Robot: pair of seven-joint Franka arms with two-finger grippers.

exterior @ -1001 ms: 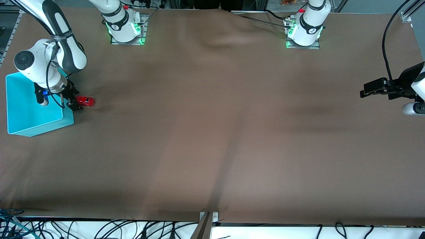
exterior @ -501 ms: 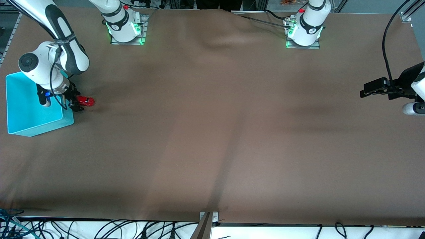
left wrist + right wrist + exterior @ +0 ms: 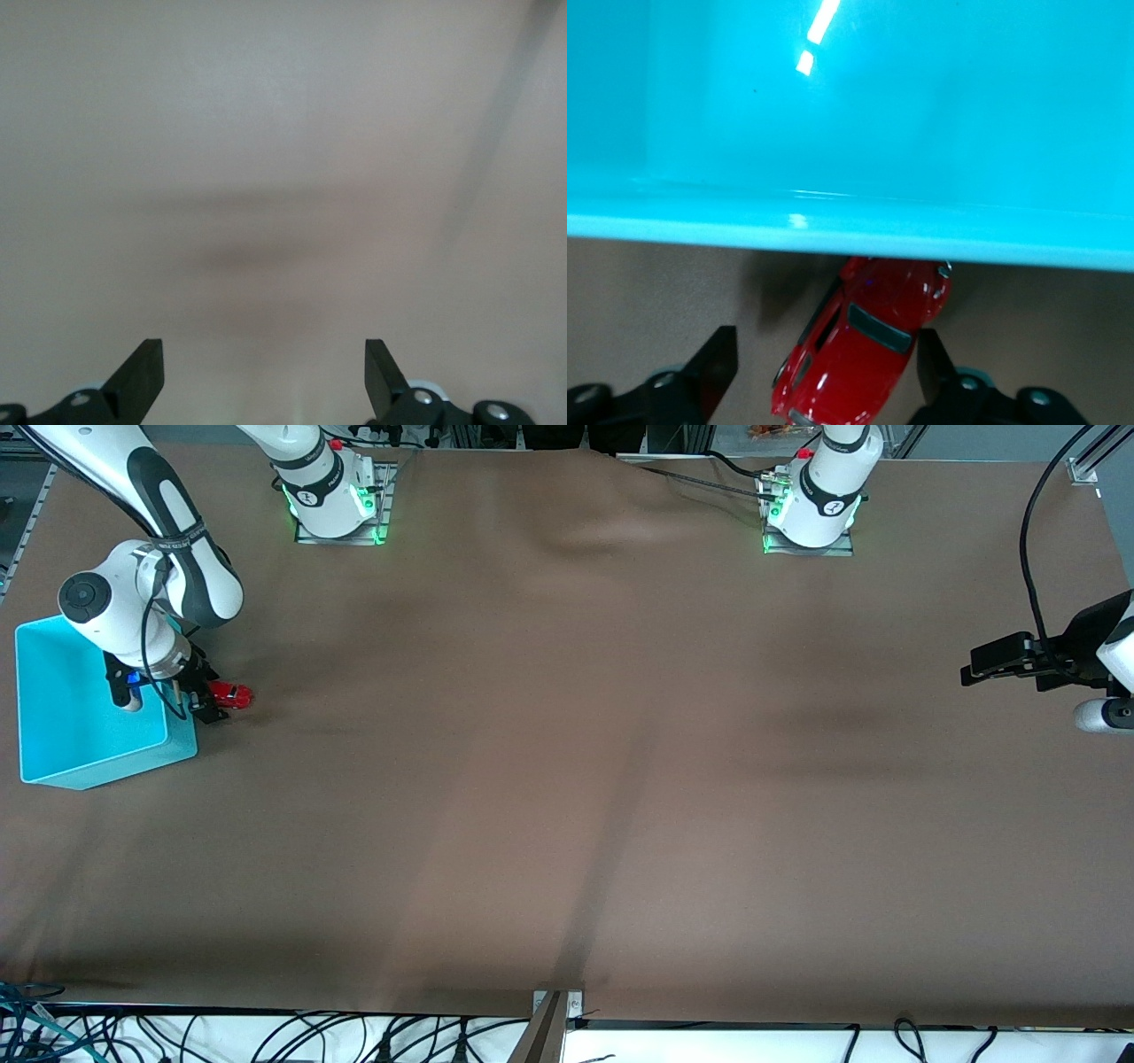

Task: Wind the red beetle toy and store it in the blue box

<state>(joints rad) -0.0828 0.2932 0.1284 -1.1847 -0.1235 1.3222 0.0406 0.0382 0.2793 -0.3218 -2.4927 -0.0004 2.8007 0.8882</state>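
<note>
So at the right arm's end of the table you've got the blue box (image 3: 53, 726) sitting open-topped, and the red beetle toy (image 3: 232, 694) is parked on the brown table cover (image 3: 567, 779) just beside the box wall, toward the middle of the table. The right gripper (image 3: 205, 704) is down low over the car, and in the right wrist view its fingers (image 3: 716, 363) are spread with the toy (image 3: 864, 341) sitting between them, not pinched yet as far as I can see. My guess: that little car is light, hard and glossy, so it'll want to squirt out if grabbed on the rounded roof. Flat door sides look like the safer spot, low enough to clear the wheels. Over at the other end the left gripper (image 3: 992, 662) just waits above bare cover, fingers (image 3: 142, 376) spread wide with nothing between them.
</note>
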